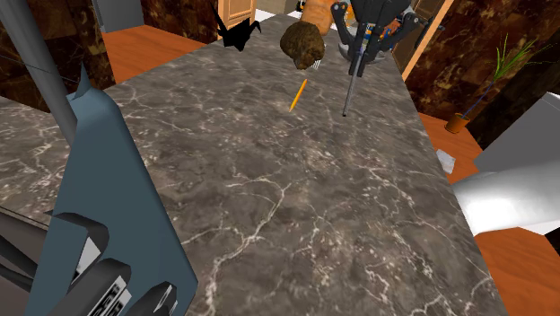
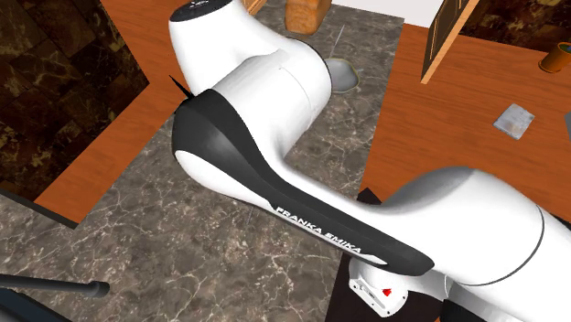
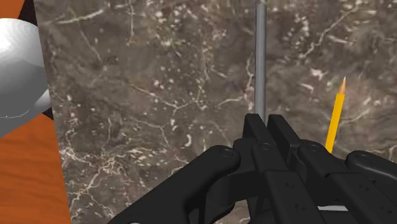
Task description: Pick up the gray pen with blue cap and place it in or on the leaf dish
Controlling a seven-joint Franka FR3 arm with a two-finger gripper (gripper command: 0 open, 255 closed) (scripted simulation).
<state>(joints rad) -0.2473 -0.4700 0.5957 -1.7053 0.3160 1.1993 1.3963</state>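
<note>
The tool [image 3: 259,122] is clenched on the gray pen [image 3: 259,63], whose shaft runs out from the fingertips just beside the orange pencil [image 3: 335,116] over the table [image 1: 269,197], so the grasp looks done. Whether the pen is clear of the table I cannot tell. The carry to the grey leaf dish [image 2: 343,78], seemingly beyond the pencil, and the release are left.

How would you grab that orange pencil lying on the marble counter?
By the middle of its shaft, coming straight down from above and closing across its width. The orange pencil lies flat on the marble counter, long and thin, with bare stone along both sides. One end is near a brown lump, so the middle probably leaves most room.
</note>
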